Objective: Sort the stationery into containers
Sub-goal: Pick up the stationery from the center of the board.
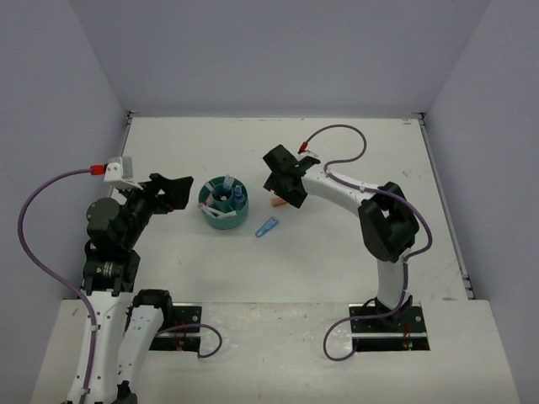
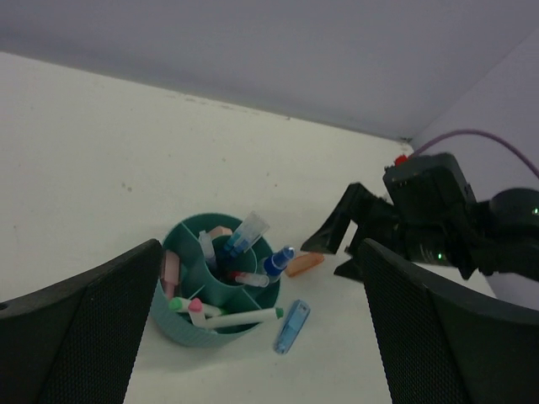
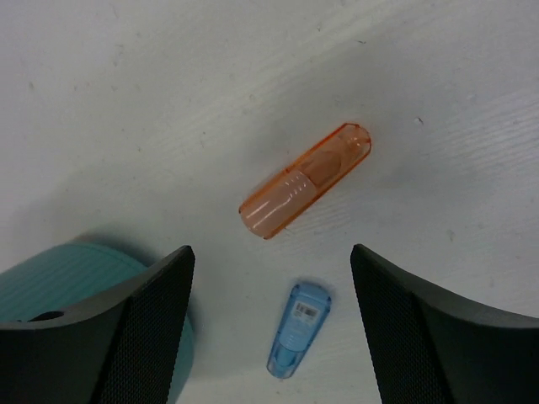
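Right gripper point(image 3: 269, 257) hangs with jaws apart above the stubby translucent orange plastic marker point(image 3: 305, 180), which lies on the white table point(image 3: 126, 101) beside the round teal plastic organizer point(image 3: 84, 295), long axis slanting across the jaw gap. This arm is nearer.

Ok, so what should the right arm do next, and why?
Probably lower the right gripper straight down onto the orange marker and close. The marker lies loose on the table, framed between the open jaws, apart from the light-blue marker and the teal organizer.
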### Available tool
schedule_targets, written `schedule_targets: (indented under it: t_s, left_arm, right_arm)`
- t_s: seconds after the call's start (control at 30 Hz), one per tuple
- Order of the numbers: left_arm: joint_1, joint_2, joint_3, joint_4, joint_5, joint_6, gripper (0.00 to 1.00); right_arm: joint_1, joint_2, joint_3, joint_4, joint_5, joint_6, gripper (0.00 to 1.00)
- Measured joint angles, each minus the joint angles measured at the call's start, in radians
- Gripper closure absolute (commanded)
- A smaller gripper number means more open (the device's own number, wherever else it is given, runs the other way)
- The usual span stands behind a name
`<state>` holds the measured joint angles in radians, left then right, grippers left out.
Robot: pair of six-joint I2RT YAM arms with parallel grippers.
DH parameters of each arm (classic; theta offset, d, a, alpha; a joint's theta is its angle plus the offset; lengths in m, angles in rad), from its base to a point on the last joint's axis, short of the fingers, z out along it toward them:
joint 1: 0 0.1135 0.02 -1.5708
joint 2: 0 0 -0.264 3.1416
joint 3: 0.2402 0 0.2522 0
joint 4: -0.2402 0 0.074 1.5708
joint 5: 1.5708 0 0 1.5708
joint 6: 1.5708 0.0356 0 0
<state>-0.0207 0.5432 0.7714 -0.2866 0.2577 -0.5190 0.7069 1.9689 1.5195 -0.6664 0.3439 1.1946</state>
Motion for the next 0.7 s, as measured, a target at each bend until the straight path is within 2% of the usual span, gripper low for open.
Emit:
schedule_targets:
  t_s: [0.23, 0.43, 0.53, 0.6, 0.67, 0.7]
  left_arm:
    - [0.000, -0.005, -0.038, -0.098, 0.053, 0.055, 0.00]
    - [0.000, -0.031, -0.049, -0.114, 0.079, 0.069, 0.00]
    - [0.000, -0.043, -0.050, -0.118, 0.089, 0.071, 0.00]
    - [0.000, -0.050, -0.050, -0.122, 0.095, 0.074, 0.00]
    - [0.000, -0.055, -0.050, -0.126, 0.100, 0.078, 0.00]
    - [0.000, -0.058, -0.050, -0.128, 0.102, 0.080, 0.00]
  right_arm:
    - [-0.017, 0.147, 0.138, -0.143, -0.002, 0.077, 0.30]
    - [-0.019, 0.228, 0.203, -0.227, -0.005, 0.093, 0.32]
    - [-0.021, 0.236, 0.215, -0.246, -0.012, 0.092, 0.47]
    - [-0.025, 0.237, 0.215, -0.260, -0.018, 0.087, 0.63]
    - [-0.027, 0.237, 0.214, -0.264, -0.020, 0.080, 0.66]
    - [-0.028, 0.237, 0.211, -0.263, -0.019, 0.076, 0.72]
